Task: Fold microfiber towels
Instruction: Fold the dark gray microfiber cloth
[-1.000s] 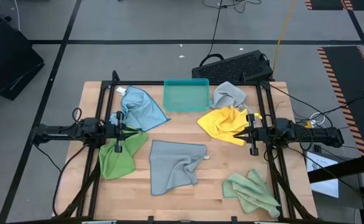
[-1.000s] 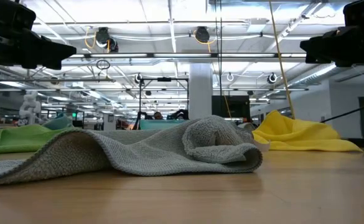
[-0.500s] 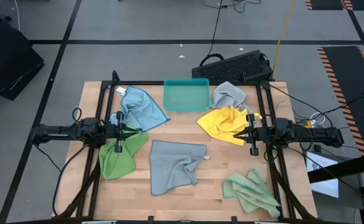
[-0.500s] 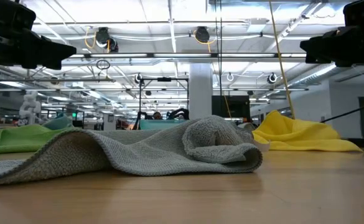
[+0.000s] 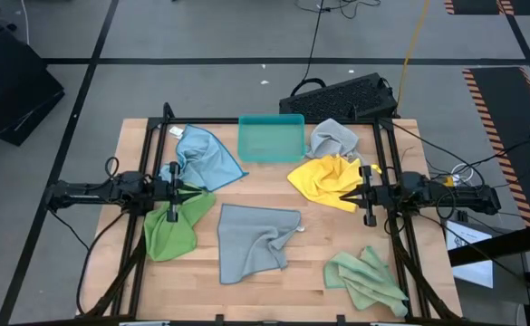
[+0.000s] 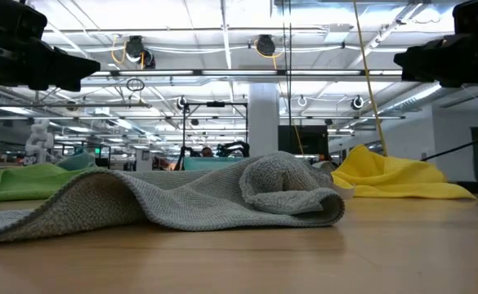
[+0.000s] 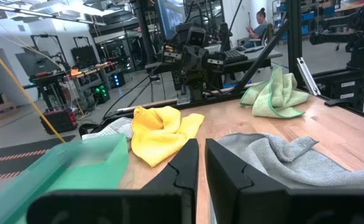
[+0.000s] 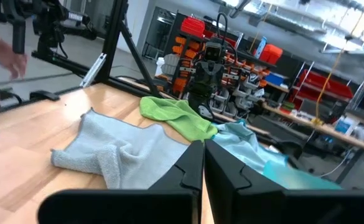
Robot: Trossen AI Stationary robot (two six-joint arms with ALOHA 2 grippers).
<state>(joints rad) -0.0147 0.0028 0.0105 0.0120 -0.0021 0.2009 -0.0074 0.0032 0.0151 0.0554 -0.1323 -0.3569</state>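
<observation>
Several microfiber towels lie crumpled on the wooden table. A light blue one (image 5: 206, 158) is at the far left and a green one (image 5: 174, 226) at the near left. A grey one (image 5: 254, 240) lies in the middle, and a yellow one (image 5: 328, 179) right of centre. A small grey one (image 5: 332, 138) is at the far right and a pale green one (image 5: 366, 281) at the near right. My left gripper (image 5: 185, 190) hangs level above the left side, shut and touching nothing. My right gripper (image 5: 351, 195) faces it from the right, shut, above the yellow towel's edge.
A teal plastic tray (image 5: 271, 138) sits at the far middle of the table. A black case (image 5: 342, 95) lies on the floor beyond the far edge. Black frame rails (image 5: 147, 154) run along the table's left and right sides. Bare wood shows at the near middle.
</observation>
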